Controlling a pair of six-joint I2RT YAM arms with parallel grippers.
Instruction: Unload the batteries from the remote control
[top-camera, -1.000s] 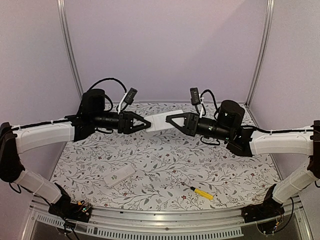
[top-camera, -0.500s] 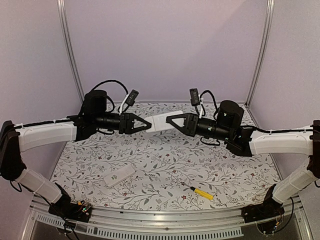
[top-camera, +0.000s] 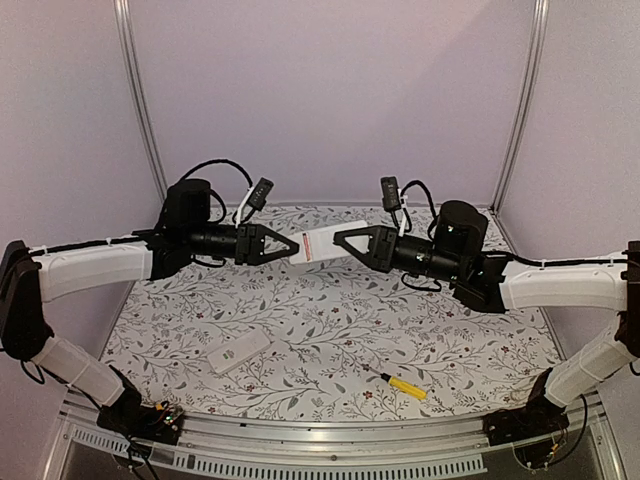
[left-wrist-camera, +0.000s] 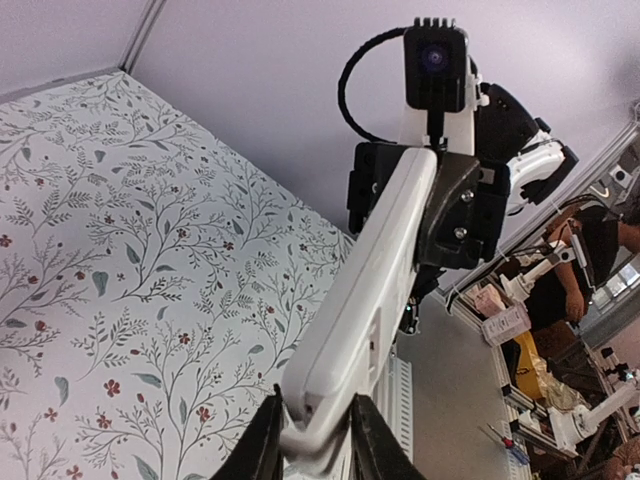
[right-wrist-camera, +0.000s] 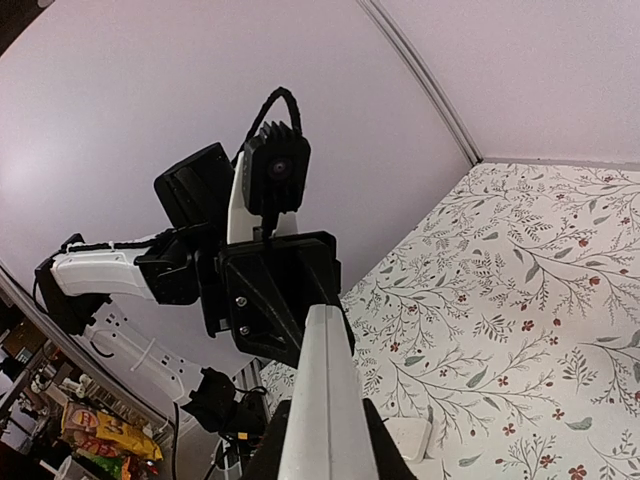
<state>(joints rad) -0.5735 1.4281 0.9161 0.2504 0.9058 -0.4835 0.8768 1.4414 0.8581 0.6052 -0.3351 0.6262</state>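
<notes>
The white remote (top-camera: 328, 243) is held in mid-air between both arms, above the far part of the table. My left gripper (top-camera: 295, 247) is shut on its left end and my right gripper (top-camera: 343, 240) is shut on its right end. In the left wrist view the remote (left-wrist-camera: 365, 290) runs up from my left gripper (left-wrist-camera: 315, 452) to the right gripper (left-wrist-camera: 455, 215). In the right wrist view the remote (right-wrist-camera: 322, 400) runs edge-on from my right gripper (right-wrist-camera: 322, 455) to the left gripper (right-wrist-camera: 275, 300). A faint reddish strip shows on the remote's left end from above; the batteries are not clearly visible.
A white flat cover piece (top-camera: 240, 353) lies on the floral tablecloth (top-camera: 330, 320) at front left, also seen in the right wrist view (right-wrist-camera: 408, 437). A yellow-handled screwdriver (top-camera: 403, 384) lies at front centre-right. Walls and frame posts close the back and sides.
The left gripper has closed further on the remote. The remote has shifted a little, and a reddish strip now shows at its left end.
</notes>
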